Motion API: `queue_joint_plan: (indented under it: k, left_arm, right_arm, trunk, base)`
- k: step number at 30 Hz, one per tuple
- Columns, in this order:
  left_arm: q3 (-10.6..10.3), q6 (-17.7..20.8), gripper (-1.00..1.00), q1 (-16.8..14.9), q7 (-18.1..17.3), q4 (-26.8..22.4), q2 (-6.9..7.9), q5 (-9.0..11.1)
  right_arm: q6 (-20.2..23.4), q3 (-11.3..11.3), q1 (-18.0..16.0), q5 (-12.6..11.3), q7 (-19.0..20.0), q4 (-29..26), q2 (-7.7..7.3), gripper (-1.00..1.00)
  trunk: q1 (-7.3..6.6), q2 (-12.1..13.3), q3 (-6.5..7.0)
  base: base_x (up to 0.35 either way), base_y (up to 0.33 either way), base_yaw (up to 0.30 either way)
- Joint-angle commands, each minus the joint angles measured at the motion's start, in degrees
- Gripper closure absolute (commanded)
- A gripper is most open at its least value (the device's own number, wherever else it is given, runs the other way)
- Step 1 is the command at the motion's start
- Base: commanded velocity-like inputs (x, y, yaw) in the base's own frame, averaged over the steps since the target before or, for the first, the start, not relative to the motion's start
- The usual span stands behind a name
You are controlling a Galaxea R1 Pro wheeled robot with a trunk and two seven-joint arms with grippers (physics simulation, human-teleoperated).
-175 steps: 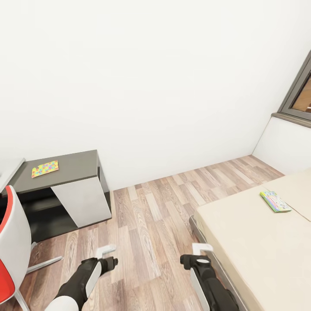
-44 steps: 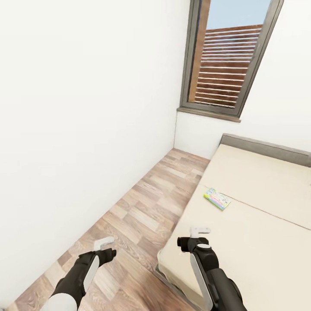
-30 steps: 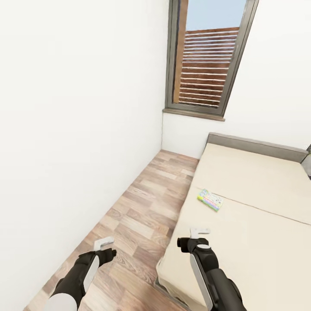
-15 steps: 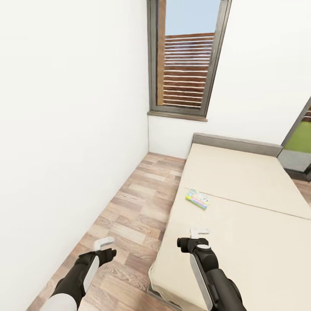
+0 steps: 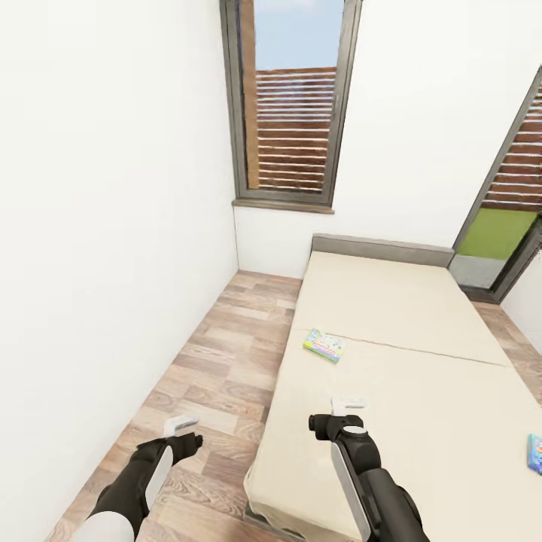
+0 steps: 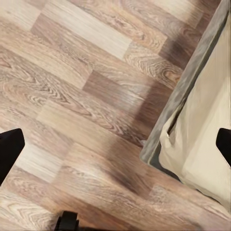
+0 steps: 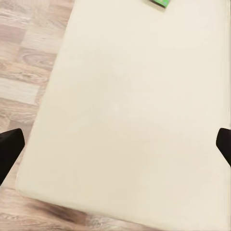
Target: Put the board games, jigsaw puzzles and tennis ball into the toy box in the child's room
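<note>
The bed (image 5: 421,391), a beige mattress on a thin grey frame, runs from the window wall toward me. A white-green board game (image 5: 324,345) lies flat near the mattress's left edge, and its green corner (image 7: 160,3) shows in the right wrist view. A smaller blue board game (image 5: 535,453) is cut off at the head view's right edge. My left gripper (image 5: 181,429) hangs open over the wood floor. My right gripper (image 5: 343,410) hangs open over the near corner of the mattress, well short of the white-green game. Both hold nothing. The table and toy box are out of view.
A strip of wood floor (image 5: 218,376) runs between the white left wall (image 5: 105,248) and the bed. The bed's near corner (image 6: 166,144) lies beside my left gripper. A tall window (image 5: 290,105) stands behind the bed's head, with a glazed door (image 5: 504,233) at the far right.
The camera has swung right, so the bed sits more central and the blue board game has come into view at the right edge. Both arms hold the same pose.
</note>
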Motion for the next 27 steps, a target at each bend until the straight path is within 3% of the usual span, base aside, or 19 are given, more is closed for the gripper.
queue_joint_plan:
  k: [1, 13, 27]
  left_arm:
    - [0.2, 0.3, -1.0, 0.0, 0.2, -0.1, -0.05, 0.3]
    - [0.2, 0.3, -1.0, 0.0, 0.2, -0.1, -0.05, 0.2]
    - [0.2, 0.3, -1.0, 0.0, 0.3, -0.1, -0.05, 0.2]
  right_arm:
    - [0.3, 0.1, -0.1, -0.2, -0.4, 0.0, 0.0, -1.0]
    - [0.3, 0.1, -0.1, -0.2, -0.4, 0.0, 0.0, -1.0]
    - [0.3, 0.1, -0.1, -0.2, -0.4, 0.0, 0.0, -1.0]
  trunk:
    - [0.04, -0.1, -0.05]
    - [0.04, -0.1, 0.79]
    - [0.04, -0.1, 1.27]
  base:
    - [0.045, 0.098, -0.215]
    - [0.12, 0.219, -0.204]
    - [0.178, 0.247, -0.09]
